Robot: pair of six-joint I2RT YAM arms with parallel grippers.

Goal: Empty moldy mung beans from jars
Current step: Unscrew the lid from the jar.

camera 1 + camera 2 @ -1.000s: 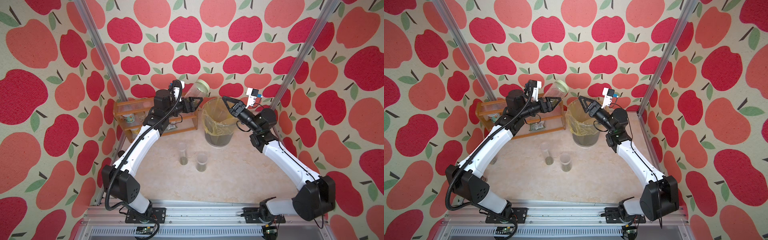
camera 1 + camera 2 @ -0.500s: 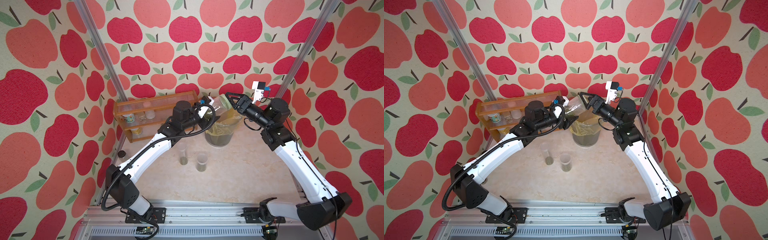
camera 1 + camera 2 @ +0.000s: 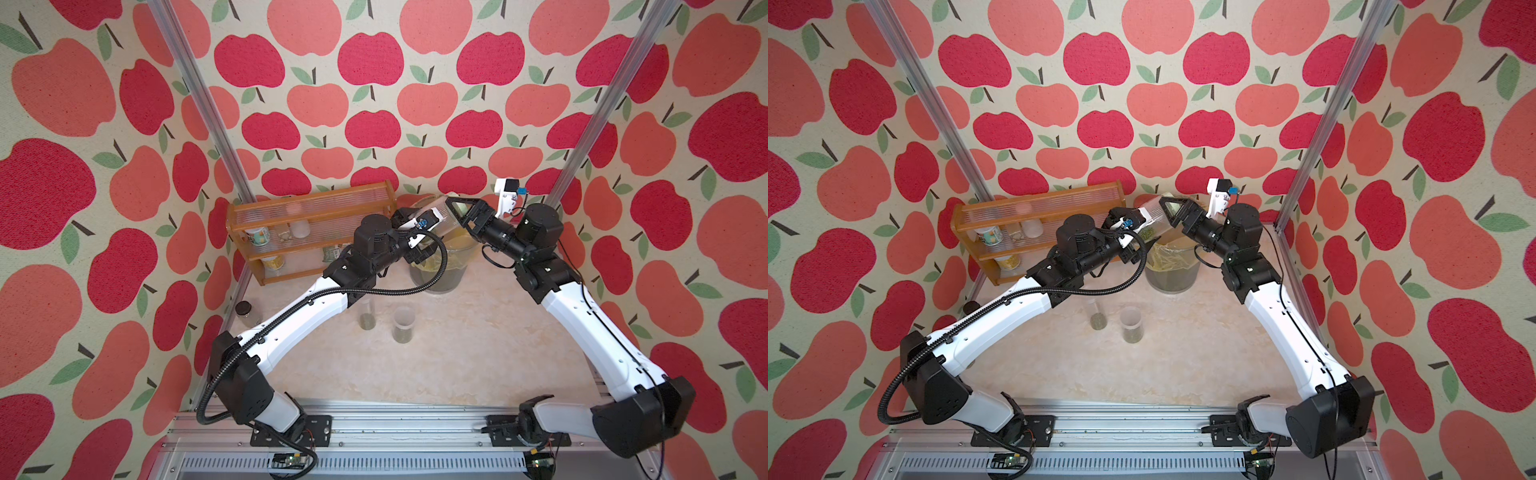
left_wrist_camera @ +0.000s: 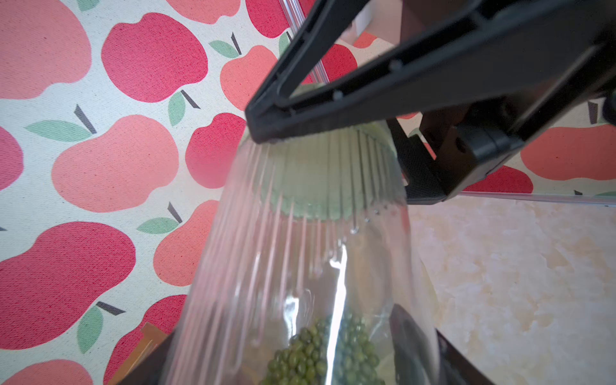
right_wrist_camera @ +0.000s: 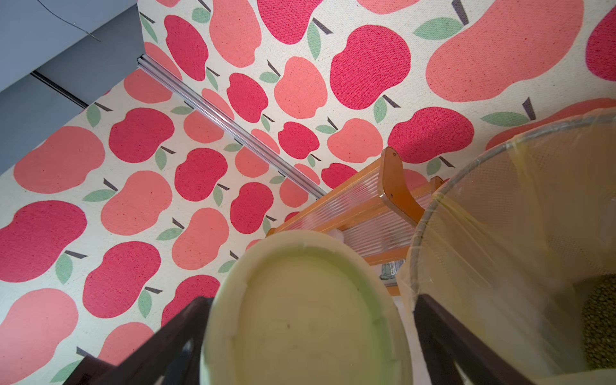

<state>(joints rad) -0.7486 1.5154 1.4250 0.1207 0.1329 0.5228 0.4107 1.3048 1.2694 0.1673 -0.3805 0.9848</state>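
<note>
- The mung beans (image 4: 320, 353) lie in a small heap at the low end of the wide jar (image 3: 438, 216), close to the fingers that hold it.
- This jar is in the air, tilted, above the rim of the lined bin (image 3: 440, 282). Its pale green lid (image 5: 306, 316) is on, so nothing can pour out yet.
- Your left end effector (image 3: 1136, 230) is closed on the body of the jar, near its base.
- The long axis of the jar rises from the left end effector toward the right one, and the lid faces the right wrist camera almost straight.
- Your right end effector (image 3: 455, 212) is open wide, with one jaw at each side of the lid. I cannot tell if a jaw touches the ribbed rim.
- In my judgement the next move is to close on the lid and turn it, and the right arm is the nearer one for this.
- The tall narrow jar (image 3: 366, 316) and the shorter jar (image 3: 403, 326) stand on the table (image 3: 457, 353), with beans at the bottom, well apart from both end effectors.
</note>
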